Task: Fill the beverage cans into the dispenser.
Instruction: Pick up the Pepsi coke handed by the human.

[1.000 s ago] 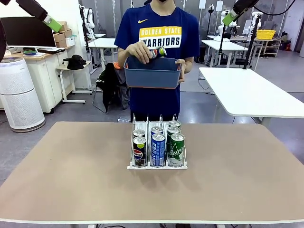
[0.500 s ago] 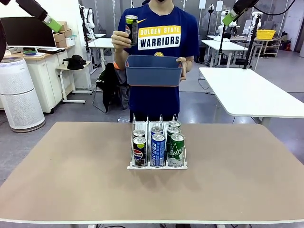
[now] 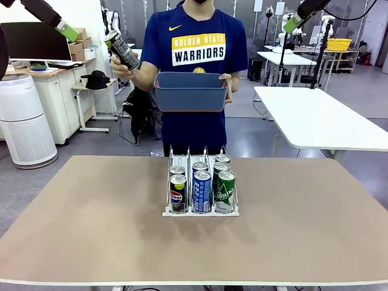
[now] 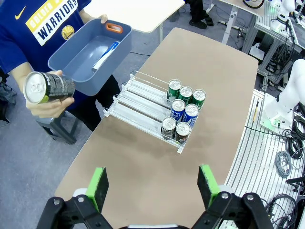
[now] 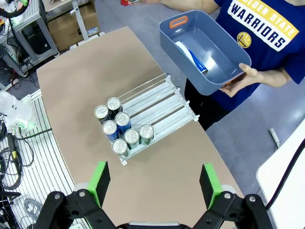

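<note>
Dispenser (image 4: 138,98) loaded at its front, one can aloft in a person's hand.
Seven cans (image 3: 202,189) stand upright, silver tops up, two or three per lane against the low front lip; the clear, wire-divided lanes run lengthwise across the brown desk (image 3: 91,212) toward the person. A black can (image 3: 123,51) tilts in a hand (image 4: 50,106). Another lies flat in the smooth blue bin (image 5: 228,76), its print unreadable. Left tool (image 4: 152,183) and right tool (image 5: 155,183) hang high, released and empty.
</note>
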Controlling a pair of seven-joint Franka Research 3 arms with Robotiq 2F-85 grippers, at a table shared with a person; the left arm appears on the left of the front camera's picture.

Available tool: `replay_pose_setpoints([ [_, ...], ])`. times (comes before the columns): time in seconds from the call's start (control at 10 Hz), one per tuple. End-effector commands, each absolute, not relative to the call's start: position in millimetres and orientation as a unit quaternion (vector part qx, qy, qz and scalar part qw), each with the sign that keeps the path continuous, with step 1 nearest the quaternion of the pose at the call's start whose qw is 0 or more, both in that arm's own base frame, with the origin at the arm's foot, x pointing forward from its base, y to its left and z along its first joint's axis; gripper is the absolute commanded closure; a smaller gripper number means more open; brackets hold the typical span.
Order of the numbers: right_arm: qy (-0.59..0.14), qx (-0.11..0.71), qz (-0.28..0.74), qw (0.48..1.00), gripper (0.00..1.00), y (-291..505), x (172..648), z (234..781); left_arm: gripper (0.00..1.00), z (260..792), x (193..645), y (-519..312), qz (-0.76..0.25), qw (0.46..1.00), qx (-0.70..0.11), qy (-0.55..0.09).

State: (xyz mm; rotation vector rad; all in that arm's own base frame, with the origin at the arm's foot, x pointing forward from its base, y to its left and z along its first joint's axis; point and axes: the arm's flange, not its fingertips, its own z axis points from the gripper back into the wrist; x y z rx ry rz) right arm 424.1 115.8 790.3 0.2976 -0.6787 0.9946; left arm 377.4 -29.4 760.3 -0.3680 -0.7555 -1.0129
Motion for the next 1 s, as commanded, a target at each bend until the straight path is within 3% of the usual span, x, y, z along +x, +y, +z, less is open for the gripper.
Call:
replay_pose_setpoints([
  [0.0,-0.318,0.14,0.466,0.814,0.0,115.5,423.8,789.9,0.0,759.8,376.7,-29.4,-0.469,0.795,-0.168,-0.346],
  [0.9,-0.318,0.14,0.466,0.814,0.0,115.5,423.8,789.9,0.0,759.8,376.7,-29.4,-0.469,0.795,-0.168,-0.346],
])
